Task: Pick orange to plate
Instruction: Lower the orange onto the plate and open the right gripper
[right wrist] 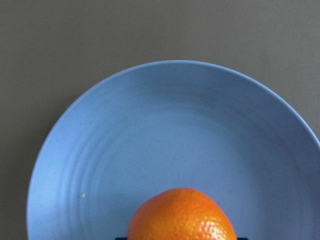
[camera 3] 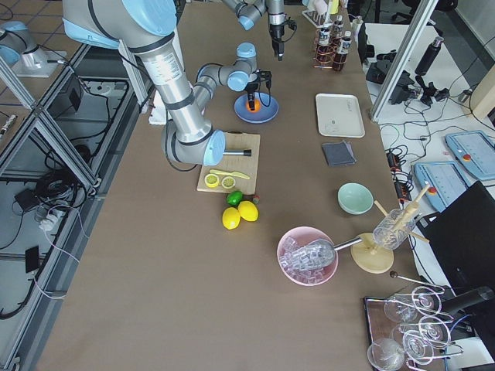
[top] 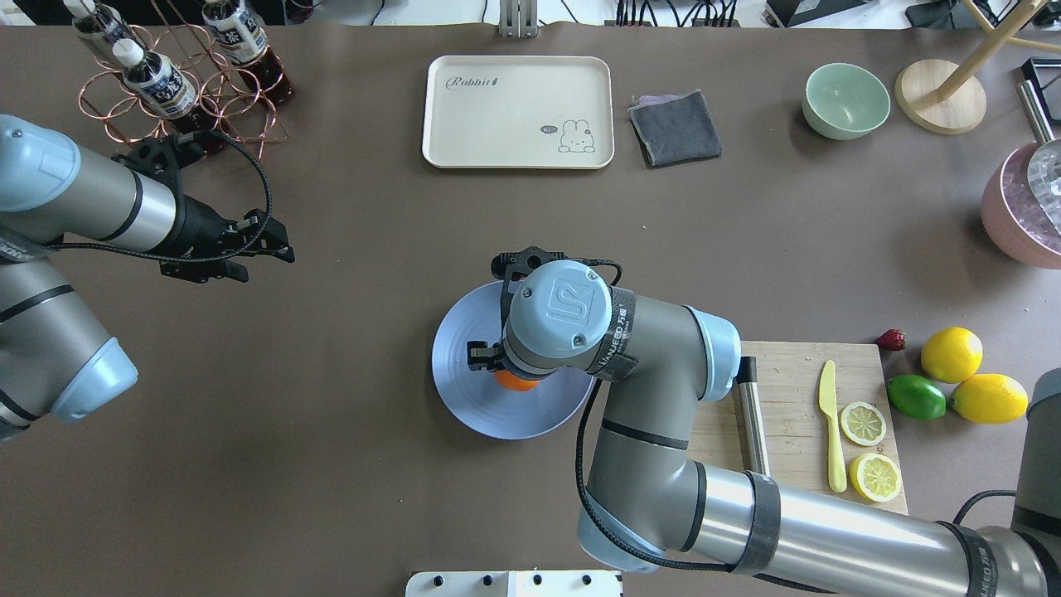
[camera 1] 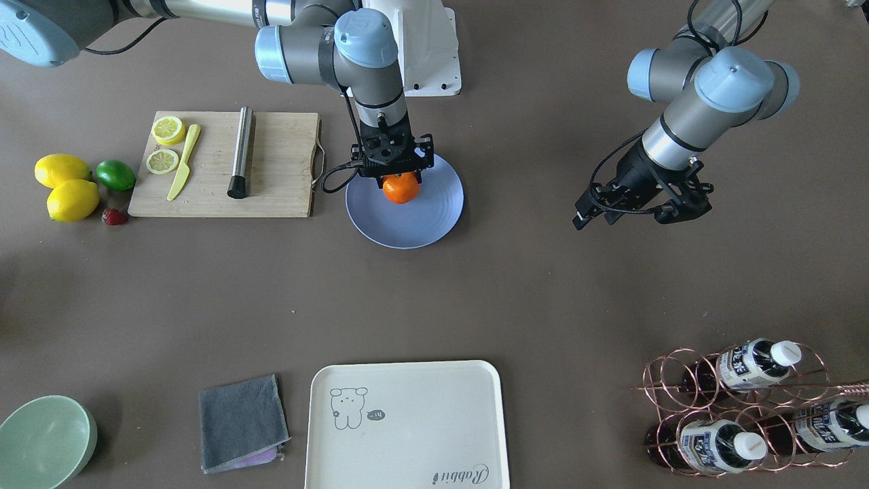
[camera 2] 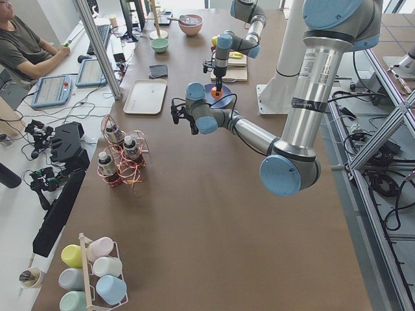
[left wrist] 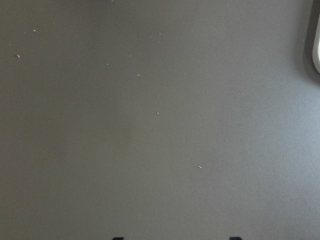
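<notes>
right end effector [camera 1: 400,180] grips orange [camera 1: 401,191] over the plate [camera 1: 434,219]

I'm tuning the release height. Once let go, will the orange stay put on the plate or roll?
Probably rolls a little: the orange is round and the plate looks smooth. The plate's shallow dished shape should likely keep it in. Its dimpled peel suggests decent grip for the right gripper.

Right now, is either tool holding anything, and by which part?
The right tool grips the orange by its upper sides, over the plate. The left tool is open, holding nothing.
</notes>
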